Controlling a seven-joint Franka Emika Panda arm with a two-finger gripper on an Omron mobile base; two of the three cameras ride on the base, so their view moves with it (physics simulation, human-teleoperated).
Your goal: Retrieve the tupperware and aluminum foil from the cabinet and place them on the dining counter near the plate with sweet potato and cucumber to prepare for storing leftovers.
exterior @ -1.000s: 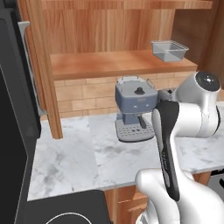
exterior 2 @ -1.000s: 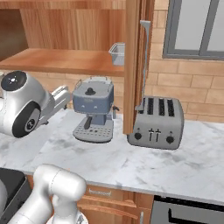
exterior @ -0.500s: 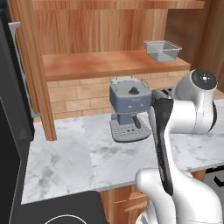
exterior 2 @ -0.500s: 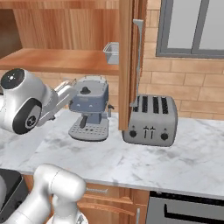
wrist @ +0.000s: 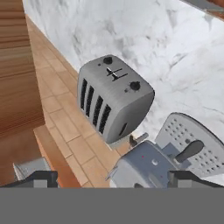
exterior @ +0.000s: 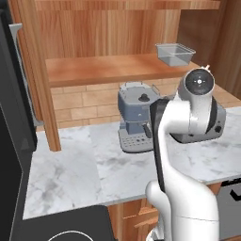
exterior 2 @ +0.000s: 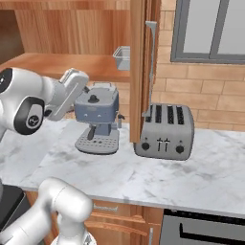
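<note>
The tupperware [exterior: 175, 53] sat on the shelf board of the open wooden cabinet [exterior: 103, 68], toward its right end, a translucent grey container standing upright with nothing in it that could be made out. In the right base view it [exterior 2: 122, 58] showed just left of the cabinet's open door [exterior 2: 139, 72], partly hidden by the door's edge. Below the shelf, on the marble worktop [exterior: 80, 164], stood a blue-grey espresso machine [exterior: 136, 115] against the brick backsplash [exterior 2: 210, 95]. A silver four-slot toaster [exterior 2: 165, 131] stood to its right on the same worktop, close to it but apart.

The arm [exterior: 188, 108] was raised in front of the espresso machine. In the hand view the pincer [wrist: 113, 178] had its jaws spread wide and held nothing; its tips framed the top of the espresso machine [wrist: 148, 166], the toaster [wrist: 114, 100] beyond it.
</note>
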